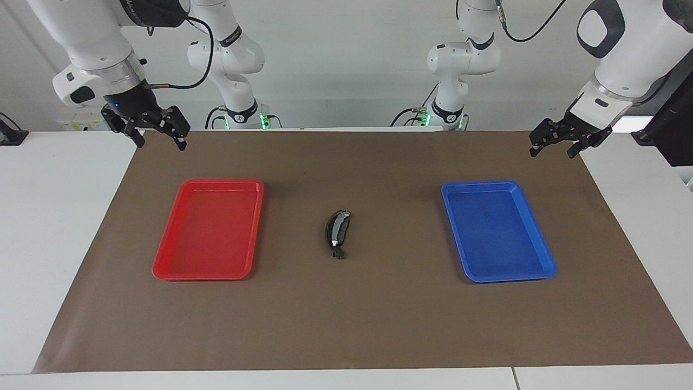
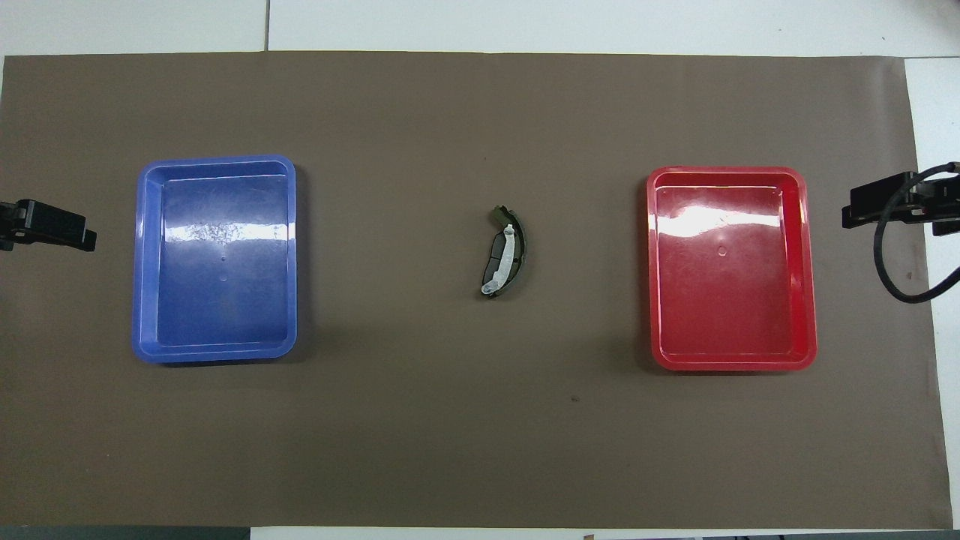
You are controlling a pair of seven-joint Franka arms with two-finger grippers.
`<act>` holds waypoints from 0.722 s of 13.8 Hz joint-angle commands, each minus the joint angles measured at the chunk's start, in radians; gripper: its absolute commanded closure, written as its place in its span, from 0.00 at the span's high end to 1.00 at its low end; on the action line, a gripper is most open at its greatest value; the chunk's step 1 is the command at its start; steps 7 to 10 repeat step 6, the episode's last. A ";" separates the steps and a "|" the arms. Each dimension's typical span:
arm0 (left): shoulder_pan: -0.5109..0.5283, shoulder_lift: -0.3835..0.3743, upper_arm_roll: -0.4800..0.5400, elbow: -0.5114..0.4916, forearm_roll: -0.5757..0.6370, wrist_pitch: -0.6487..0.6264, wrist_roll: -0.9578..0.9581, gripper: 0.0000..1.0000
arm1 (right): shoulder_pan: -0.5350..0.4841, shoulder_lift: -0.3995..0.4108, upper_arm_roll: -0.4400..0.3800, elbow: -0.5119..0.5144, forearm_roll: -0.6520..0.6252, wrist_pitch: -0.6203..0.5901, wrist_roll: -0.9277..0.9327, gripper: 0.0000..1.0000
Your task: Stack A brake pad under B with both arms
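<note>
The two brake pads lie together as one small pile at the middle of the brown mat (image 1: pixel 379 325), between the two trays. B (image 1: pixel 339 227), the slim dark crescent with a silvery strip, lies over the short dark grey A brake pad (image 2: pixel 492 264), which shows along B's inner curve; B also shows in the overhead view (image 2: pixel 511 247). My right gripper (image 1: pixel 158 142) hangs open and empty over the mat's side edge near the red tray. My left gripper (image 1: pixel 553 149) hangs open and empty over the mat's side edge near the blue tray. Both arms wait, well away from the pads.
An empty red tray (image 1: pixel 162 268) sits toward the right arm's end and shows in the overhead view (image 2: pixel 806 270). An empty blue tray (image 1: pixel 544 260) sits toward the left arm's end and shows in the overhead view (image 2: pixel 140 262). White table surrounds the mat.
</note>
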 commanded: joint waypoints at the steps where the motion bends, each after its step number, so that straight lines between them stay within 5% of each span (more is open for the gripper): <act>1: -0.014 -0.020 0.015 -0.019 0.001 -0.004 0.000 0.99 | -0.007 -0.022 0.006 -0.033 -0.007 0.021 -0.039 1.00; 10: -0.014 -0.020 0.015 -0.019 0.001 -0.004 0.000 0.99 | -0.011 -0.022 0.004 -0.033 -0.019 0.017 -0.037 1.00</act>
